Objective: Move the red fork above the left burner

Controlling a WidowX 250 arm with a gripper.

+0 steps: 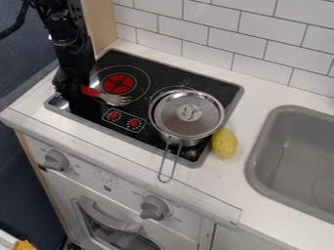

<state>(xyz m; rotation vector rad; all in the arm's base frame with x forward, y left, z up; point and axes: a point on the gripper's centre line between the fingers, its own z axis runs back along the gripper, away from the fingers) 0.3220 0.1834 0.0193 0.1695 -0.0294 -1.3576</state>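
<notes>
At the stove's left end, the black gripper (pixel 73 95) hangs low over the hob, close beside the left burner (pixel 119 84). The fork's red handle (pixel 91 91) emerges from the gripper's right side, and its metal tines (pixel 116 99) point right, over the lower part of the burner's ring. The rest of the handle is hidden by the gripper. Whether the fork is held or lies on the hob is unclear.
A metal pot (pixel 187 114) with its handle toward the front stands on the hob's right side. Right of it are a yellow lemon-like object (pixel 224 143) and the grey sink (pixel 261 146). A tiled wall (pixel 189 29) rises behind.
</notes>
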